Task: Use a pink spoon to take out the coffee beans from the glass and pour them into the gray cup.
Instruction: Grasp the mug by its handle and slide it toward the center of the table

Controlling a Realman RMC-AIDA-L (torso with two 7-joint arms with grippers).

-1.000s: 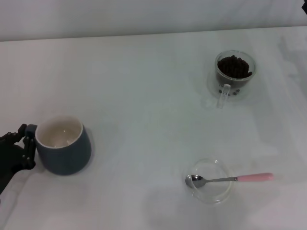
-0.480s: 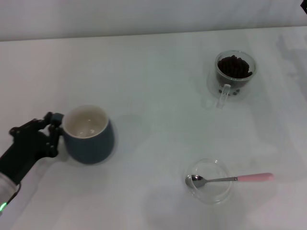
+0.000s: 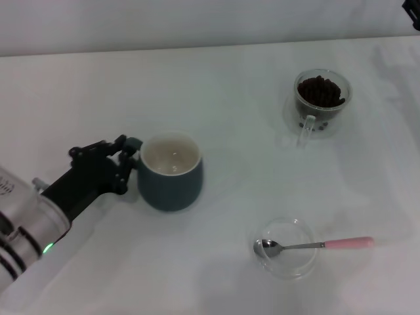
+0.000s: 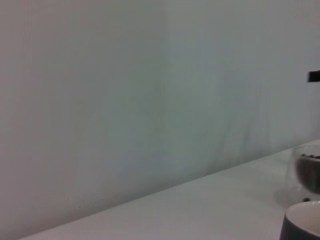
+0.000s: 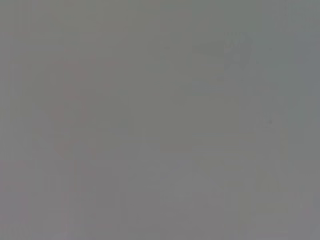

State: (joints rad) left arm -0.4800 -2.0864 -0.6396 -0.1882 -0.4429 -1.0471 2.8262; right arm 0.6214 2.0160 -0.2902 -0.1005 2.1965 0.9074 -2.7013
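Head view, glass (image 3: pixel 321 98) holding coffee beans (image 3: pixel 320 90), gray cup (image 3: pixel 170 171)

A white worktop (image 3: pixel 216 98) fills nearly the whole head view, its surface plain and matte with faint soft shadows. Along the top edge of that frame a pale wall (image 3: pixel 197 23) meets the worktop's far edge in a nearly straight line. In the lower right of the head view sits 1 shallow clear dish (image 3: pixel 286 262), round and handleless, resting flat on the worktop. In the left wrist view the wall (image 4: pixel 150 90) takes up most of the frame, with a strip of the worktop (image 4: pixel 210 210) slanting across the lower right.
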